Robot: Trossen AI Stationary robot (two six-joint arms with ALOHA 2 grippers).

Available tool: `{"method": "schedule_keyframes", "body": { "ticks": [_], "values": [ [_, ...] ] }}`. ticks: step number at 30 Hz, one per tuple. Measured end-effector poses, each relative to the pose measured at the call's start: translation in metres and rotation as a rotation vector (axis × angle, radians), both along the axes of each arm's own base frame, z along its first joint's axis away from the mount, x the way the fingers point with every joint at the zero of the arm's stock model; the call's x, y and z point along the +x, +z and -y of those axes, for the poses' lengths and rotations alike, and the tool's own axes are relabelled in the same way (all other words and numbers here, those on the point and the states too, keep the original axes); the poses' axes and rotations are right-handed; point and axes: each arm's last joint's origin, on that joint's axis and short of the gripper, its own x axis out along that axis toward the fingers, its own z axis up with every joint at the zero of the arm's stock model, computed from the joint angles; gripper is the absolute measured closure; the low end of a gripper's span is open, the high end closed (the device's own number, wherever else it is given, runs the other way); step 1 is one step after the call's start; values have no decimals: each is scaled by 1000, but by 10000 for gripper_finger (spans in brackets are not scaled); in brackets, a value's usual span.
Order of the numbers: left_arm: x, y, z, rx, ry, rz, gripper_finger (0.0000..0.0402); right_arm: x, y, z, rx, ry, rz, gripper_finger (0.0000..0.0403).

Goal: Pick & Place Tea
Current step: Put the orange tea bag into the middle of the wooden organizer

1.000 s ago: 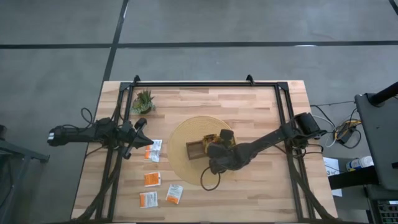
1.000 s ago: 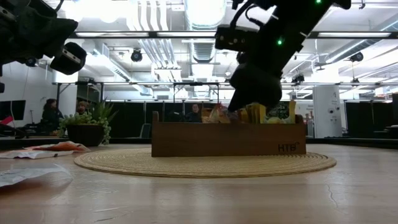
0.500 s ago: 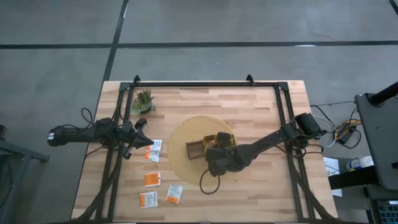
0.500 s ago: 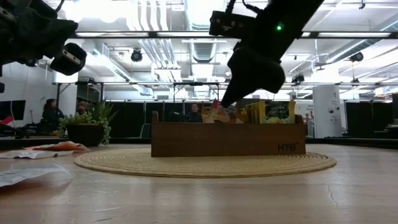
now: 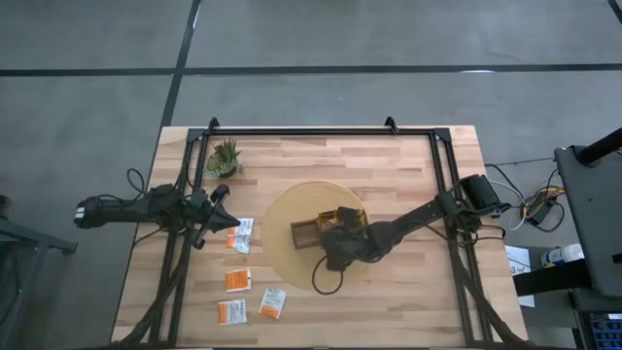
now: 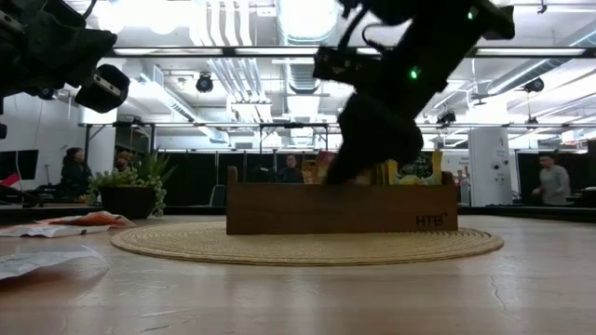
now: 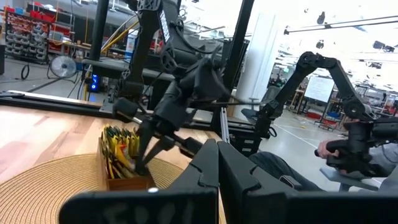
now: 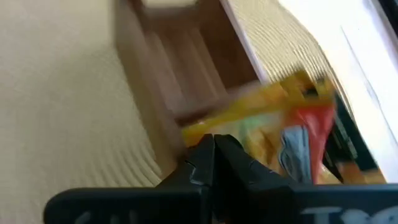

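Right gripper (image 5: 332,236) now lower over the wooden tray (image 5: 304,234) than a second ago, fingers closed, holding nothing visible, yellow tea sachets (image 6: 418,168) standing in the tray at table centre, more sachets (image 5: 239,234) near the left edge, left gripper (image 5: 222,208) closed and empty beside them.

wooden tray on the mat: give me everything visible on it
The wooden tray is a long, dark brown, low-walled box with inner dividers, lying flat on the round woven mat at mid-table. Dark lettering marks its side wall in the low view. Yellow-green tea sachets stand upright in one end; the other end compartment looks empty. The right gripper, shut, is over its middle; contact with the tray cannot be told.
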Motion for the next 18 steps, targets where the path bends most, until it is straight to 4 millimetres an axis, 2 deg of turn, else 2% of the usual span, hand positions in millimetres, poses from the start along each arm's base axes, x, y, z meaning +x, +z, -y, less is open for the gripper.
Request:
{"method": "schedule_keyframes", "body": {
  "ticks": [7,18],
  "values": [
    [0,0,0,0,0,1,402,-7,-2,8,41,-76,-78,394],
    [0,0,0,0,0,2,402,0,6,3,131,-27,-83,394]
  ]
}}
